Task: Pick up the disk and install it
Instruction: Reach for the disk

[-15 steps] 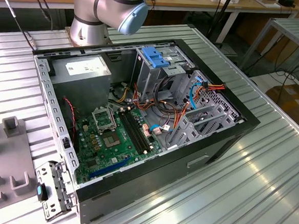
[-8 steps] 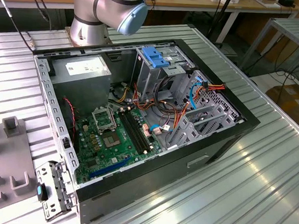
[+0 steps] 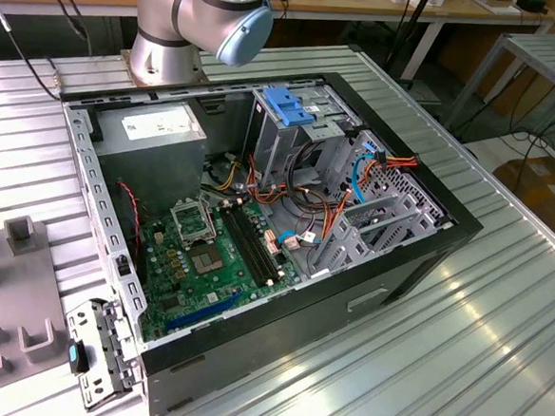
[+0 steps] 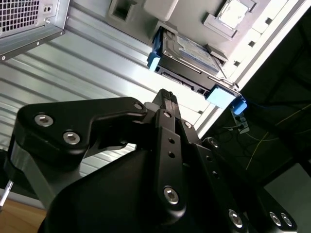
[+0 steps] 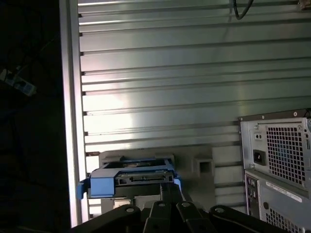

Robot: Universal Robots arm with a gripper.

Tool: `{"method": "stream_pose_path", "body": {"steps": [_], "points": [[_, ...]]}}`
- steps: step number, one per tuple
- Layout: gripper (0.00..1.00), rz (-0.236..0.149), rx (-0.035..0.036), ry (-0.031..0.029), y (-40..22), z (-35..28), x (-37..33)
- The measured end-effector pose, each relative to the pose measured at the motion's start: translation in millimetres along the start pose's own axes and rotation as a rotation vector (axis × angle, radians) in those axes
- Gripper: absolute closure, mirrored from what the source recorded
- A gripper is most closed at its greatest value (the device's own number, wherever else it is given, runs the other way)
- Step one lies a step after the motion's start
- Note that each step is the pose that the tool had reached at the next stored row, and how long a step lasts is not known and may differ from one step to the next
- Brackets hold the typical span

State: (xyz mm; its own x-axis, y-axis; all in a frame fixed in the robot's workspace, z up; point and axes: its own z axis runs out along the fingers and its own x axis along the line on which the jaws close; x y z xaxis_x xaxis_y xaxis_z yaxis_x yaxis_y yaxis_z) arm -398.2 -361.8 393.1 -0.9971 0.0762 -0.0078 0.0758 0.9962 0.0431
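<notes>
Ribbed metal table; disk sits in grey holder; fingers closed, empty, near disk.

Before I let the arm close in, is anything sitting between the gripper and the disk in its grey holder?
Nothing visible does. In the second wrist view the gripper points toward the disk, which sits exposed in its grey holder on the ribbed metal table, with only bare table between them.
</notes>
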Motion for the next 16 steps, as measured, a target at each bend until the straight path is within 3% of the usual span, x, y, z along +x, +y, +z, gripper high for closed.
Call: {"method": "stream_pose_path", "body": {"steps": [10,14,16], "points": [[0.89,0.000,0.0003,0.0003,-0.1,-0.3,21.8],[0.89,0.000,0.0136,-0.0008,-0.5,-0.3,26.9],[0.89,0.000,0.0146,0.0000,-0.9,-0.3,30.9]]}}
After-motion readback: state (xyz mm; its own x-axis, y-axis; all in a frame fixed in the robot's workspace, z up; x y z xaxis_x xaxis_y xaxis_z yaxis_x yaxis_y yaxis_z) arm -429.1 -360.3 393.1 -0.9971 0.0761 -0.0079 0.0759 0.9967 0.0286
